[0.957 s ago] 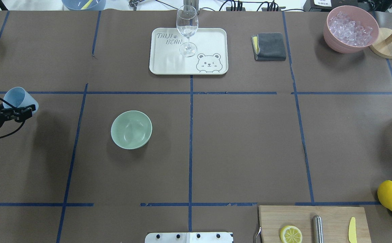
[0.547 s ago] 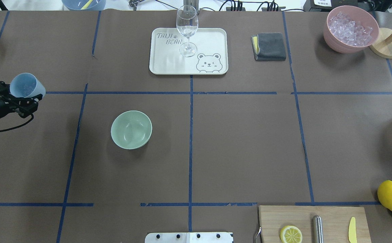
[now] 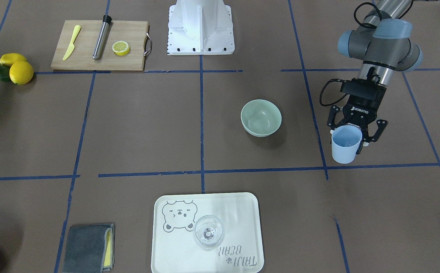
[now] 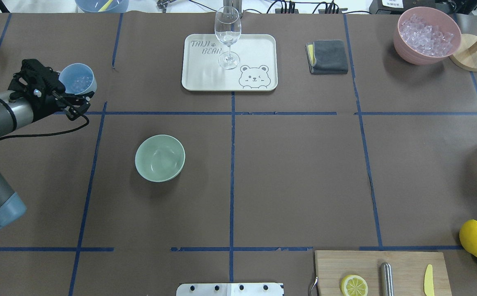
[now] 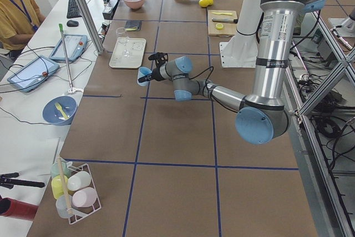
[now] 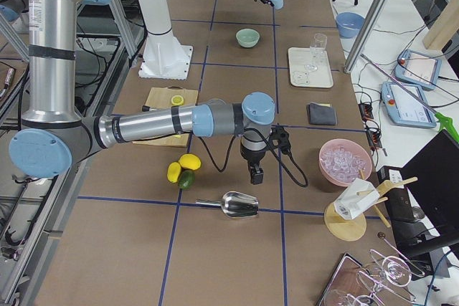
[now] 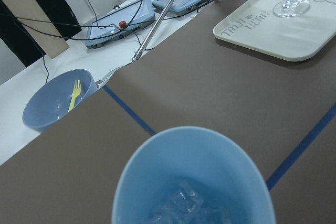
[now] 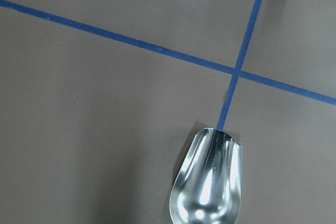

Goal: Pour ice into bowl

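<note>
Overhead exterior view: a worktop (image 4: pixel 300 176) covered in brown paper and ruled into rectangles by blue tape (image 4: pixel 231 172), with the sage-green bowl (image 4: pixel 160 158) left of centre. The left claw (image 4: pixel 75 85) is clenched on a blue cup (image 4: pixel 83 74) holding the ice (image 4: pixel 79 83), beyond and left of the bowl, well apart from it. The right claw (image 6: pixel 254 172) hangs near a metal scoop (image 6: pixel 240 206), its jaws wide open; a white side desk (image 5: pixel 33 109) with tablets (image 5: pixel 30 73) borders the worktop.

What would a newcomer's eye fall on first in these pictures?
The left gripper holds a blue cup with ice in it, out on the robot's left side. The pale green bowl sits empty nearer the middle, and a pink tub full of cubes stands far back on the right.
</note>
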